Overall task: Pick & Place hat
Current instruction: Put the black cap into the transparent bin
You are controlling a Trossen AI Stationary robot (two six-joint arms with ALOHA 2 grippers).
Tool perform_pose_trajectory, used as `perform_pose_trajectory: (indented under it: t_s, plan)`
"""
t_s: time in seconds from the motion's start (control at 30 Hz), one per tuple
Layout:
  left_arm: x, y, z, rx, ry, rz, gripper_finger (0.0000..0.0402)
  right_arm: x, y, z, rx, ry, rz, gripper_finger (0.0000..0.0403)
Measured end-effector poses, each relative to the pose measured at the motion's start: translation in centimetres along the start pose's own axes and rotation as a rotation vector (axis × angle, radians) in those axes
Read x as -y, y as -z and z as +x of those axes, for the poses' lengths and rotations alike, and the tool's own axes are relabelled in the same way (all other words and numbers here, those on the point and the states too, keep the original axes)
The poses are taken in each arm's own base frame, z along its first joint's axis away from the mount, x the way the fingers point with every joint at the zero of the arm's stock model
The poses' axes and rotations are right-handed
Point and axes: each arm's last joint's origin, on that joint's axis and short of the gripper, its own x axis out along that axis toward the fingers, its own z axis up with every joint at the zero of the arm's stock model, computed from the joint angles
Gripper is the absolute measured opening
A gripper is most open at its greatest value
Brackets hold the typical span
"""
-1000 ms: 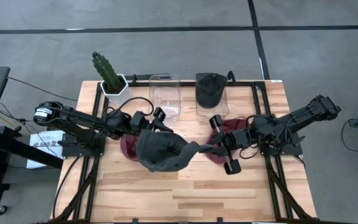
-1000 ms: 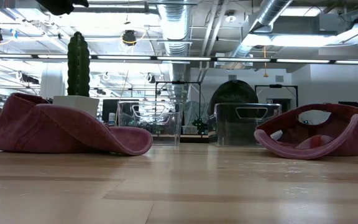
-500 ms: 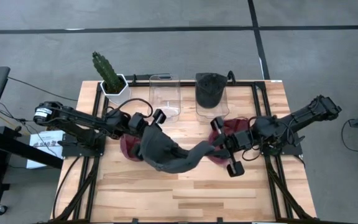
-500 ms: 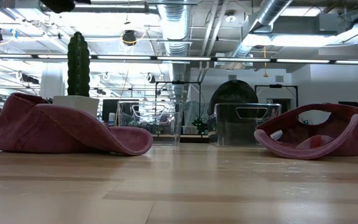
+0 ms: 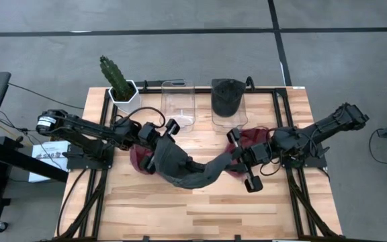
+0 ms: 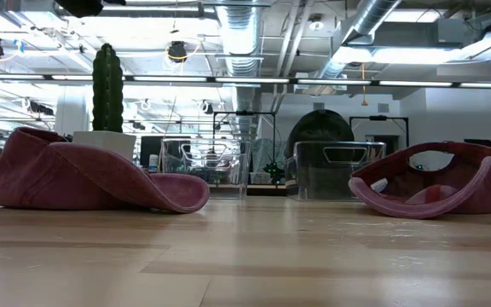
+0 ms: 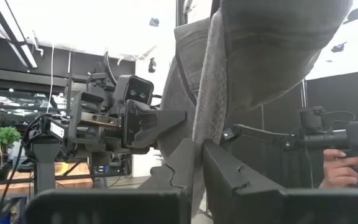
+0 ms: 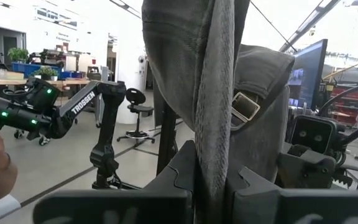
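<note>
High view: the grey hat (image 5: 187, 168) hangs stretched above the table's (image 5: 200, 208) middle, between the left gripper (image 5: 158, 142) and the right gripper (image 5: 237, 153). Each gripper's jaws are pinched closed on one end of it. Two maroon hats (image 6: 92, 179) (image 6: 433, 181) lie on the table, and a dark hat (image 5: 227, 97) sits in a clear bin (image 5: 230, 119).

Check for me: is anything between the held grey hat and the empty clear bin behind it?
Nothing visible. The grey hat hangs stretched between the left gripper and right gripper, both shut on it, above the table; the empty clear bin stands just beyond, unobstructed.
</note>
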Motion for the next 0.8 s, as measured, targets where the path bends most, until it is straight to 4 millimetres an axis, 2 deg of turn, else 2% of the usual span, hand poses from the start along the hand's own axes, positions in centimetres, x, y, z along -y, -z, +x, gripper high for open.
perform_pose_trajectory:
  t_s: [0.33,0.57,0.67,0.8]
  plan:
    - [-0.02,0.03,0.02,-0.003,0.000,-0.020,0.0066,0.05,0.09,0.03,-0.005,0.015,-0.002,0.0012]
    - [-0.01,0.05,0.02,-0.005,0.005,-0.019,0.0075,0.41,0.11,0.02,-0.003,0.026,-0.005,0.0005]
    - [0.00,0.06,0.02,-0.006,0.008,-0.018,0.0062,0.41,0.10,0.02,-0.002,0.026,-0.004,0.0012]
    - [0.07,0.06,0.04,-0.007,0.018,-0.017,0.0016,0.40,-0.03,-0.03,0.005,0.025,-0.004,0.0018]
